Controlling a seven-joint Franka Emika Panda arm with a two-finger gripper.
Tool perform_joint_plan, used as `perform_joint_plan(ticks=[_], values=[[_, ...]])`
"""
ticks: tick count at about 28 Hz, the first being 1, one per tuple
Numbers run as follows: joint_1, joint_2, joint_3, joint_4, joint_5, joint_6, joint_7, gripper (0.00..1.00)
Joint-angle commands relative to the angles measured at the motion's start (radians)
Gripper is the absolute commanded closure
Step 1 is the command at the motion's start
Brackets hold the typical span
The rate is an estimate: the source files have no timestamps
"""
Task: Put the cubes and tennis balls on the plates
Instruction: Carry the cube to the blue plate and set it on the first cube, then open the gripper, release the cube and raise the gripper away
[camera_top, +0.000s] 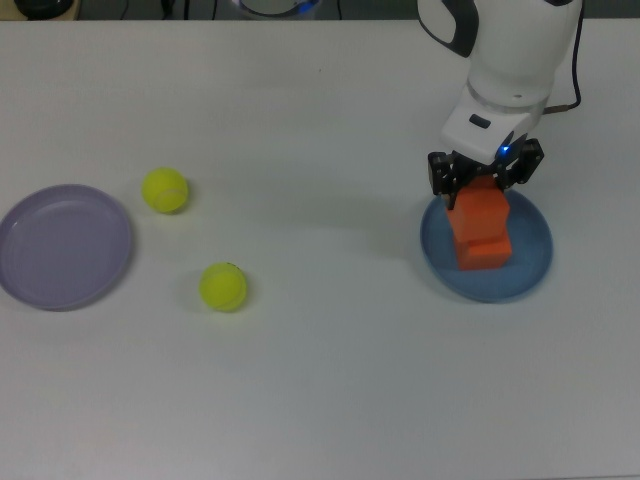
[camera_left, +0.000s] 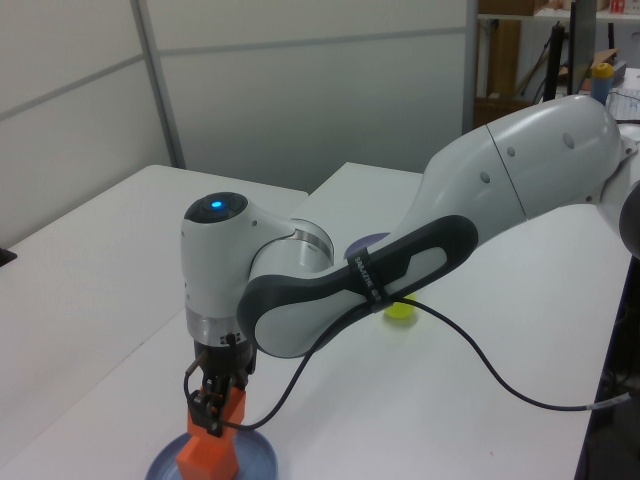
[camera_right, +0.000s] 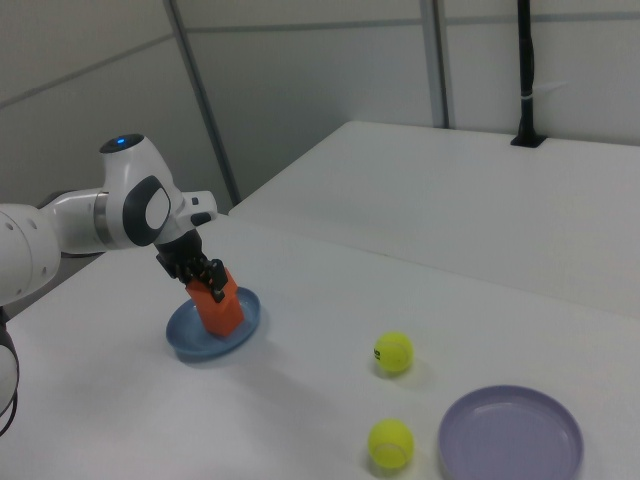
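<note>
In the top view my gripper (camera_top: 486, 178) is shut on one orange-red cube (camera_top: 480, 212). That cube is held just above the second cube (camera_top: 484, 251), which lies on the blue plate (camera_top: 532, 268). The right view shows the same things: gripper (camera_right: 199, 274), cube (camera_right: 217, 304), blue plate (camera_right: 188, 340). In the left view the gripper (camera_left: 211, 404) grips the cube (camera_left: 210, 448) over the blue plate (camera_left: 260, 462). Two tennis balls (camera_top: 165, 190) (camera_top: 223, 287) lie on the table near the empty lavender plate (camera_top: 62, 245).
The white table (camera_top: 320, 390) spans the top view. In the right view both balls (camera_right: 394, 352) (camera_right: 391, 443) sit left of the lavender plate (camera_right: 513, 437). My arm (camera_left: 420, 260) hides part of one ball (camera_left: 403, 309) in the left view.
</note>
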Motion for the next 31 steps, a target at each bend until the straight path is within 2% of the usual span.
perform_joint_plan(ticks=[1, 8, 27, 28, 29, 30, 31], values=[[0.013, 0.022, -0.002, 0.042, -0.017, 0.008, 0.025, 1.00], [0.025, 0.054, -0.002, 0.077, -0.015, 0.010, 0.037, 1.00], [0.039, 0.077, 0.000, 0.077, -0.007, 0.048, 0.038, 1.00], [0.037, 0.076, 0.000, 0.075, -0.007, 0.047, 0.038, 0.96], [0.037, 0.073, -0.002, 0.077, -0.012, 0.045, 0.037, 0.56], [0.039, 0.071, 0.000, 0.075, -0.015, 0.042, 0.037, 0.21], [0.039, 0.069, 0.000, 0.075, -0.018, 0.041, 0.034, 0.00]])
